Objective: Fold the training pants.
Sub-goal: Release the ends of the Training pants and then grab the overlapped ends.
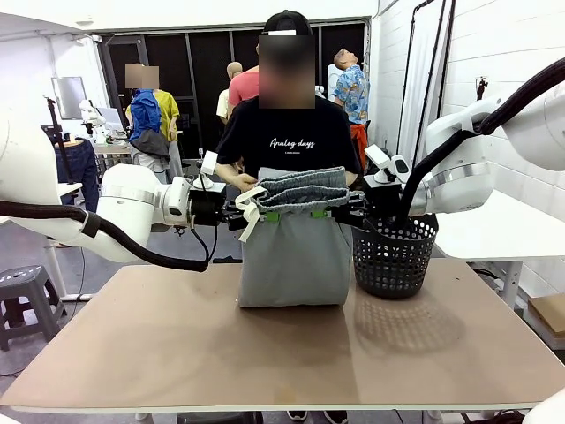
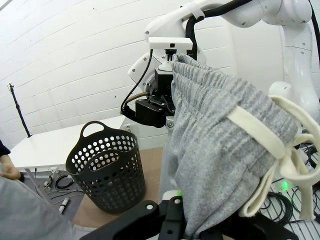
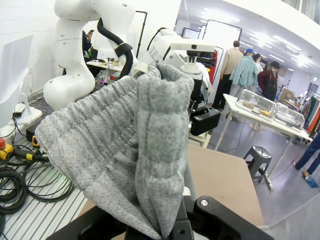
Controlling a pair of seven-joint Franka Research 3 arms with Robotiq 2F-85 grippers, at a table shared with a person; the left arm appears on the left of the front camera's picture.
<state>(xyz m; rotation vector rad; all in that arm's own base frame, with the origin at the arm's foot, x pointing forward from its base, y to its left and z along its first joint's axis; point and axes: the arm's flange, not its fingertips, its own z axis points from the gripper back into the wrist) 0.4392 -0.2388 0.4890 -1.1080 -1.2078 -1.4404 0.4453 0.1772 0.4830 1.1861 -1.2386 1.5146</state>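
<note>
The light grey training pants (image 1: 296,256) hang by their waistband between my two grippers, and their lower end is held up by the person behind the table. My left gripper (image 1: 256,215) is shut on the waistband's left end, where the white drawstring (image 1: 249,216) dangles. At the right end, my right gripper (image 1: 340,212) is shut on the waistband. In the left wrist view the pants (image 2: 220,150) rise from my shut left gripper (image 2: 175,210), with the drawstring (image 2: 280,150) knotted at the right. In the right wrist view the gathered waistband (image 3: 125,150) bunches above my shut right gripper (image 3: 175,227).
A black mesh basket (image 1: 395,254) stands on the table just right of the pants, below my right arm. A person (image 1: 287,137) stands behind the pants at the far edge, one hand (image 1: 238,181) near the waistband's left end. A stool (image 1: 26,291) stands left of the table.
</note>
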